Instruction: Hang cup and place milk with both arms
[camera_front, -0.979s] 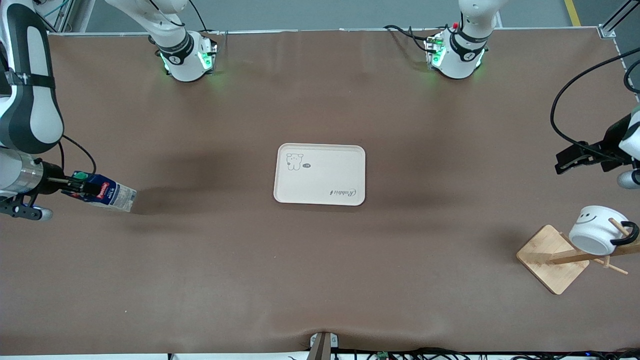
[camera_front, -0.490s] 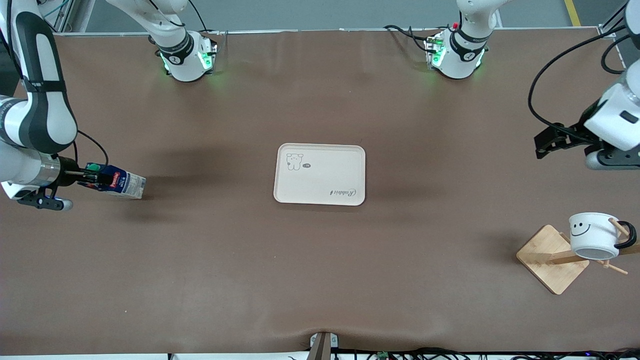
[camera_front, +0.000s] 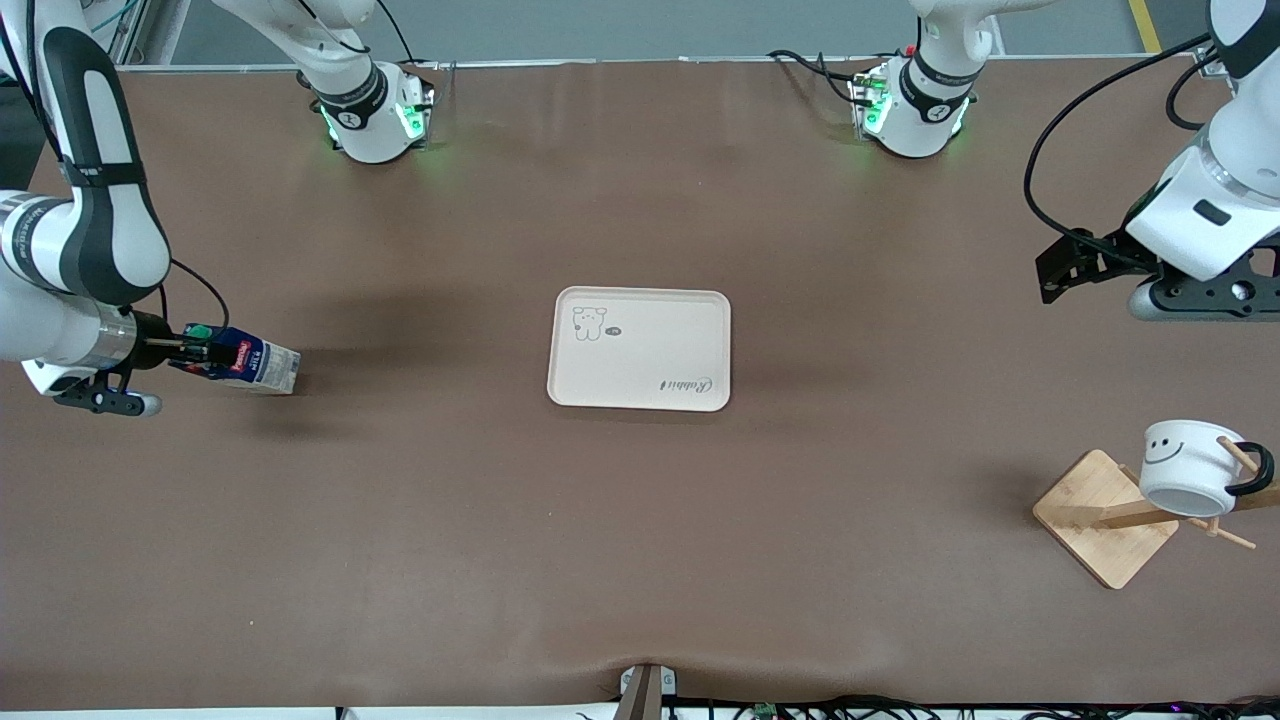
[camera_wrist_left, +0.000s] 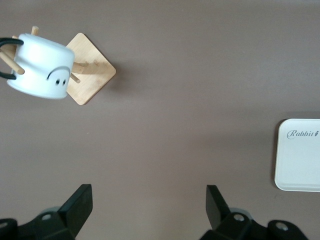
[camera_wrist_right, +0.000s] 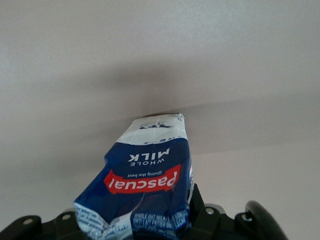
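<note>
Right gripper (camera_front: 205, 352): gripping the milk near its green cap, carrying it tilted above the tabletop (camera_front: 640, 560) at the right arm's end.
Milk (camera_front: 243, 364): hanging crumpled in the right gripper, pale lower part pointing toward the tray; in the right wrist view the milk (camera_wrist_right: 145, 185) is showing its red label band and blue body.
Left gripper (camera_front: 1062, 265): hovering open and empty over bare tabletop at the left arm's end; in the left wrist view one of its fingers (camera_wrist_left: 77, 202) is standing well apart from the other.
Cup (camera_front: 1195, 465): hanging by its black handle on a peg of the wooden rack (camera_front: 1105, 515), smiley face showing, nearer to the front camera than the left gripper.
Tray (camera_front: 640, 395): lying flat at mid-tabletop, between the milk and the rack.
</note>
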